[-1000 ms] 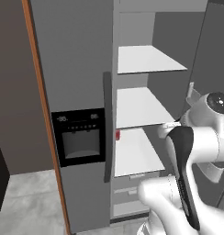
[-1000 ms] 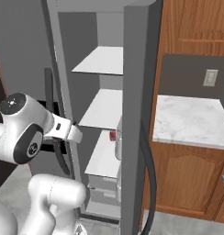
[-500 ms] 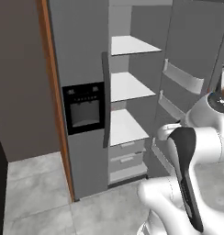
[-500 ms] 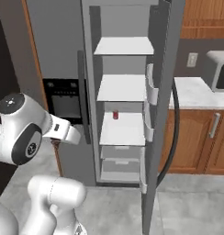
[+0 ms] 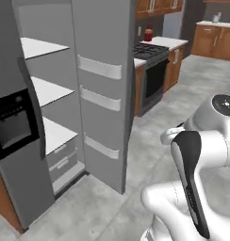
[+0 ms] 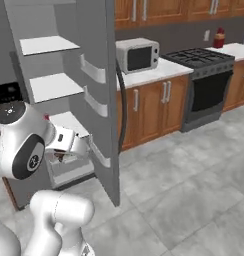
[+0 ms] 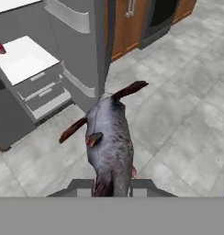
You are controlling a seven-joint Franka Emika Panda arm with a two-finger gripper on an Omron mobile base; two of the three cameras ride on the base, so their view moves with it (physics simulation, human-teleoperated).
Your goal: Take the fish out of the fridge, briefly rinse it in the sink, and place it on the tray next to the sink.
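You have the fish [image 7: 111, 142] in the gripper [image 7: 113, 183]: in the hand view the jaws are clenched on its lower end, one dark fingertip on each side of the body. The fish is grey with dark reddish-brown fins and tail, and it points away from the hand, hanging over the grey tiled floor [image 7: 178, 114] and clear of the fridge.

The fridge [image 5: 22, 141] stands with its right door [image 5: 100, 89] swung wide open. You can see white shelves [image 5: 46, 89] inside, stacked one above the other, with white drawers [image 7: 42, 94] under the lowest one. In the hand view a small red item [image 7: 0, 47] sits at the back of the lowest shelf. The black dispenser panel [image 5: 11, 124] is on the closed left door, beside a dark vertical handle [image 5: 34, 106].

In the right base view your arm [image 6: 24, 145] is folded in front of the open fridge compartment, with the hand low, near the drawers. The open door's inner side carries three pale bins [image 6: 94, 102].

Beyond the door you have wooden cabinets [image 6: 149, 105] under a pale counter, a microwave [image 6: 137, 55] on that counter, and a black stove with oven [image 6: 209, 85] further along. A red item [image 6: 220, 37] stands on the counter past the stove.
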